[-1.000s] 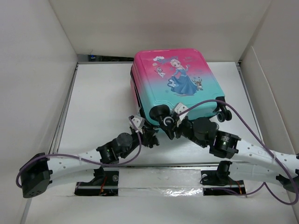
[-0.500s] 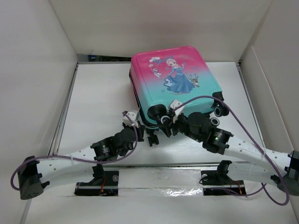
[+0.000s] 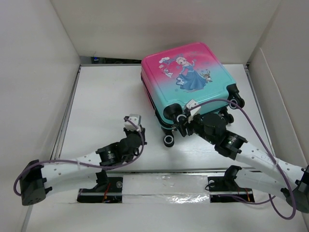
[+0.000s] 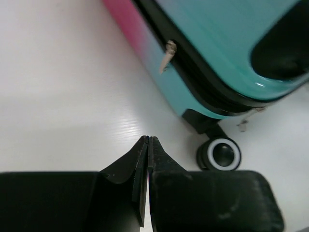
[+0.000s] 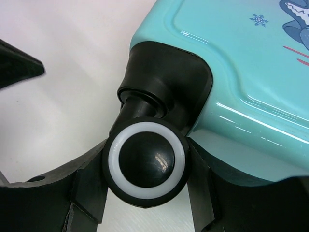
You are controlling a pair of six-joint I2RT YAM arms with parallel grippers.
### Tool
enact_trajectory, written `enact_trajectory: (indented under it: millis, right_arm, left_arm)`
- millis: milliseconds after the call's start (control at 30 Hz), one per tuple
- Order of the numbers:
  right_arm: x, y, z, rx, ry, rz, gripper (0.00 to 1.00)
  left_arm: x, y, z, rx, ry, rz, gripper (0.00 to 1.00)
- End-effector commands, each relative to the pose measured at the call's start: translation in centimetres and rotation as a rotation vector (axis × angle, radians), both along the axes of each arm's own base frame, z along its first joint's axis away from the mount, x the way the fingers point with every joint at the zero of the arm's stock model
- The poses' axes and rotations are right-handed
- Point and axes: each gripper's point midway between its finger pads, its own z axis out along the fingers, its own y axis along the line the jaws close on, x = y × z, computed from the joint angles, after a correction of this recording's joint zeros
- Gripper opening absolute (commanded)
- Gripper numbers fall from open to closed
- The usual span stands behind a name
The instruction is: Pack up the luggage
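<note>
The right gripper is gripping a black corner wheel of the luggage, one finger pressing on each side of it. The case is stretching away ahead of that gripper, lying flat on the table with the princess picture facing up. The left gripper is hovering with its fingers pressed together and carrying nothing. A second wheel is sitting just ahead and to its right, and a zip pull is dangling from the seam farther ahead. The two shells are meeting along that seam, but whether the zip is running all the way round cannot be told, and so neither can what is remaining to be done.
</note>
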Motion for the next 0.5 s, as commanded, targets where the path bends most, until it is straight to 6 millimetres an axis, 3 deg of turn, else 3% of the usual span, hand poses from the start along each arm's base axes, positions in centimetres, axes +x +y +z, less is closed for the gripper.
enact_trajectory:
  millis: [0, 33, 100, 167, 200, 267, 400, 467]
  right_arm:
    - [-0.1, 0.0, -0.7, -0.050, 0.009, -0.013, 0.00]
    - [-0.3, 0.1, -0.8, -0.057, 0.012, -0.009, 0.00]
    - [-0.2, -0.7, -0.5, -0.063, 0.010, -0.043, 0.00]
    - [-0.4, -0.9, 0.1, -0.041, -0.005, -0.049, 0.00]
    - [-0.6, -1.2, 0.2, -0.029, -0.017, -0.047, 0.00]
    - [-0.9, -1.0, 0.5, -0.006, -0.024, -0.030, 0.00]
    - [-1.3, -0.5, 0.2, 0.013, -0.006, -0.002, 0.00]
    - [-1.4, -0.2, -0.2, 0.004, 0.009, 0.010, 0.00]
  left_arm:
    - [-0.4, -5.4, 2.2, -0.074, -0.076, -0.169, 0.00]
    - [-0.5, -6.5, 1.7, -0.062, -0.067, -0.190, 0.00]
    - [-0.4, -8.3, 3.7, -0.134, -0.085, -0.221, 0.02]
    - [-1.2, -10.7, 5.3, -0.214, -0.102, -0.326, 0.16]
    - [-1.6, -11.5, 6.0, -0.238, -0.108, -0.372, 0.29]
    - [-2.6, -13.4, 7.5, -0.297, -0.109, -0.466, 0.41]
    - [-3.1, -15.6, 8.1, -0.316, -0.092, -0.534, 0.42]
    - [-1.9, -15.6, 8.0, -0.314, -0.099, -0.507, 0.42]
